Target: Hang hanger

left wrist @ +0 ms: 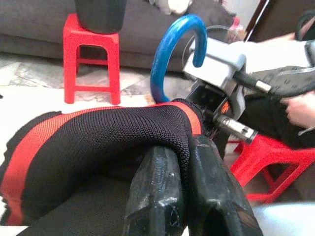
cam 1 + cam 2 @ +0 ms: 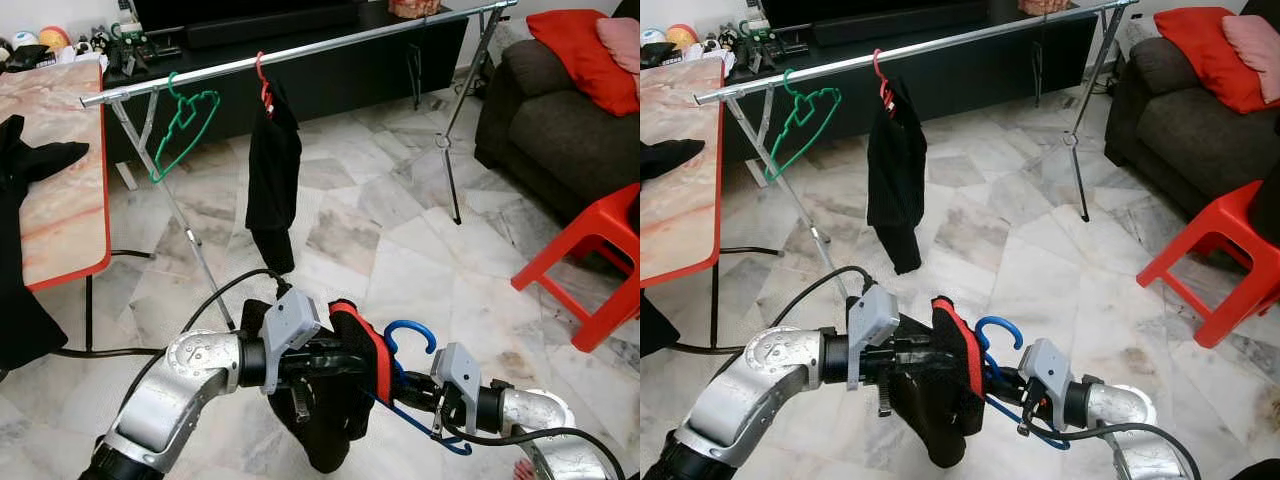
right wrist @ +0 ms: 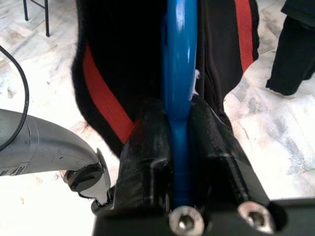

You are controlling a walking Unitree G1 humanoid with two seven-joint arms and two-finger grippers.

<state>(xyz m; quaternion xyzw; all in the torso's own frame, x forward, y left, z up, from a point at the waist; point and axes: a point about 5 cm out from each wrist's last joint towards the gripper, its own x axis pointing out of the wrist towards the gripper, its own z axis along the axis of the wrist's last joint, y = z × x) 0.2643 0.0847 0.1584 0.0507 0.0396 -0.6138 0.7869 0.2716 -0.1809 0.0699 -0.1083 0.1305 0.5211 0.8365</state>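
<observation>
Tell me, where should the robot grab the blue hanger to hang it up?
Best where the right gripper already pinches it: the blue hanger just below its hook, from the robot's right. That probably leaves the curved hook free for the rail.

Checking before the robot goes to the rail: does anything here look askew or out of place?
The green hanger hangs tilted on the rail, empty. A black garment droops off the table edge. The left pincer grips the black-and-red garment; the right pincer clamps the blue hanger.

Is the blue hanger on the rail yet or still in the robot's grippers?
Off the rail: the right gripper clamps the blue hanger, well below the rail.
</observation>
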